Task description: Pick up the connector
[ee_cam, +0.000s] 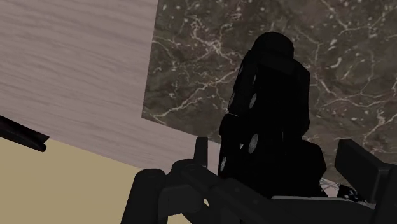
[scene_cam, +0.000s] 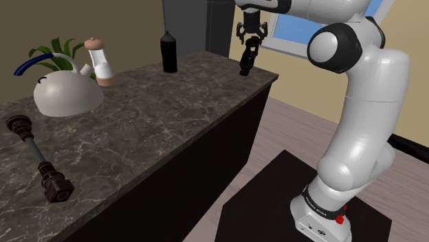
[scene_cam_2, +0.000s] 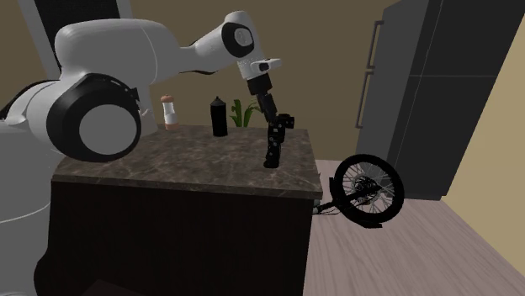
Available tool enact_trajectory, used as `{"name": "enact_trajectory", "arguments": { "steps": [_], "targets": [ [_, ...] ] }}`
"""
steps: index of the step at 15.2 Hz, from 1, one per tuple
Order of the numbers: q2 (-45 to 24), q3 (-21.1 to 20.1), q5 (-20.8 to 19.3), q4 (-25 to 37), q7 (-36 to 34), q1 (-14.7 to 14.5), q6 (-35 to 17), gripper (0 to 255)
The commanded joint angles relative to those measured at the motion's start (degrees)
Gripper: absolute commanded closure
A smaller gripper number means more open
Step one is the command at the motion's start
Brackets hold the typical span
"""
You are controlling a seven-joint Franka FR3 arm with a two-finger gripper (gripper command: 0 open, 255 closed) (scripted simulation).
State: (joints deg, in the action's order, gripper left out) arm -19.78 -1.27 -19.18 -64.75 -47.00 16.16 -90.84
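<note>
Your work surface is a dark marble-veined countertop on a black cabinet, with tan walls and a window behind it. Take the black cylindrical bottle near the back edge as your landmark. The all-black two-finger gripper hangs to the bottle's right in the shoulder view, over the counter's far corner. Its fingers are open around the upper end of the black elongated connector with pale round studs. The connector stands nearly upright below the fingers, tilted a little. Its lower end rests on the stone, as the second exterior view shows. In the wrist view the connector sits between the two fingers, with the countertop corner and the pale plank floor beyond it. Left of the bottle in the shoulder view stands a white shaker with a tan cap, and further left a pale grey kettle with a blue handle. A green leafy plant is behind the kettle. Well apart from the bottle, near the front edge, lies a dark rod with knobbed ends.
</note>
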Motion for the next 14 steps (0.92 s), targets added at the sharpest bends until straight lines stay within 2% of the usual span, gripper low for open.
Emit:
{"name": "enact_trajectory", "arguments": {
  "steps": [1, 4, 5, 14],
  "targets": [
    [0.83, -0.03, -0.01, -2.88, -0.64, 0.1, -2.0, 0],
    [1.04, -0.03, -0.02, -3.64, -0.8, 0.14, -2.53, 0],
    [1.02, -0.03, -0.02, -3.64, -0.8, 0.14, -2.54, 255],
    [1.04, -0.03, -0.02, -3.64, -0.8, 0.14, -2.53, 255]
  ]
}}
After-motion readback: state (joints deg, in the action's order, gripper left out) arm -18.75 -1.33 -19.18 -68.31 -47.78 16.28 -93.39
